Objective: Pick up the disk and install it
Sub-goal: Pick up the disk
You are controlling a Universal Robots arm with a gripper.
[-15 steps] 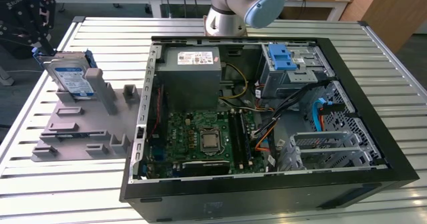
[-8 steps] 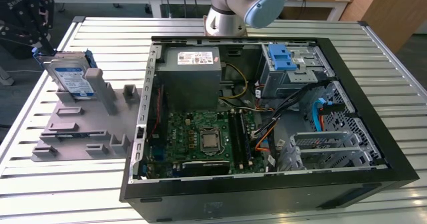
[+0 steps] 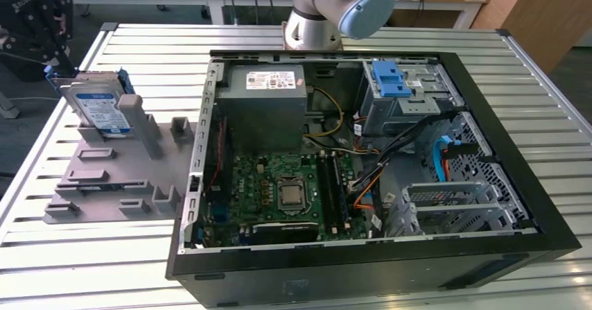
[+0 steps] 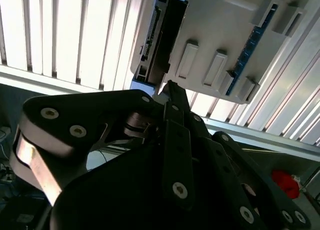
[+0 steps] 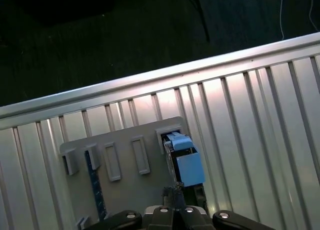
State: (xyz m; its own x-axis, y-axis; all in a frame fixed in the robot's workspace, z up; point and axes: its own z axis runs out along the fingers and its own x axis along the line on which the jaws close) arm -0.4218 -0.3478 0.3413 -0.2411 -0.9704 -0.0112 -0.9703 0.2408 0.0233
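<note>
1. The disk (image 3: 96, 105) stands on edge in a slot of the grey holder (image 3: 111, 178), at about ten o'clock in the exterior view. Its white-and-blue label faces the camera, and its blue frame shows behind its far edge.
2. In the first wrist view I look down on the disk (image 5: 186, 165), with its blue end sticking out of a corner slot of the holder (image 5: 125, 185). In the second wrist view the disk (image 4: 161, 35) shows its dark edge and connector strip.
3. My end effector (image 5: 174, 191) looks drawn together, with nothing clamped in it. Its tips hang over the holder, near the disk's blue end; I cannot tell whether they touch it. The second wrist view shows my end effector (image 4: 168, 84) pointing at the same corner.
4. The holder lies flat on the slatted metal tabletop (image 3: 148, 46), just beside the open computer case (image 3: 545, 240), at nine o'clock from it.
5. Inside the case a grey power supply box (image 3: 268, 109) sits at eleven o'clock. A green motherboard (image 3: 277, 185) sits at seven o'clock, and a blue latch (image 3: 390, 80) sits on the drive cage (image 3: 416, 102) at one o'clock.
6. My arm (image 3: 324, 12) rises from the tabletop at twelve o'clock, behind the case.
</note>
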